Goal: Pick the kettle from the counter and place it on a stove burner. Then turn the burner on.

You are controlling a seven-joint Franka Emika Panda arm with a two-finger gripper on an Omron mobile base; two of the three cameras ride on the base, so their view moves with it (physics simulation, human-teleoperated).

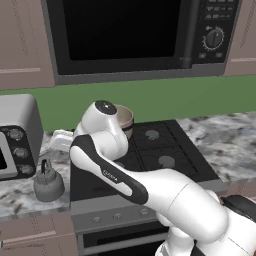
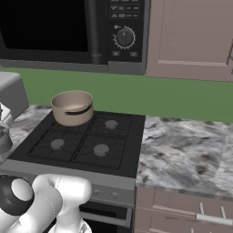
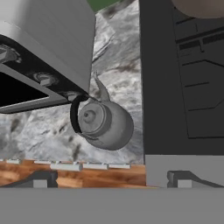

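Small squat grey metal kettle (image 3: 105, 124) upright on the grey-and-white marbled counter (image 3: 118, 65), between silver toaster oven (image 3: 48, 39) and black stove top (image 3: 183, 87), half cut off in right base view; jaws wide apart, empty.

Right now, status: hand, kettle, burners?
Hand above the counter, clear of the small squat grey metal kettle, jaws wide apart, empty. Kettle on marbled counter beside the toaster oven. Tan saucepan occupies one burner.

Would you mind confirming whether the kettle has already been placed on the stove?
No, the kettle stands on the counter beside the toaster oven, left of the stove.
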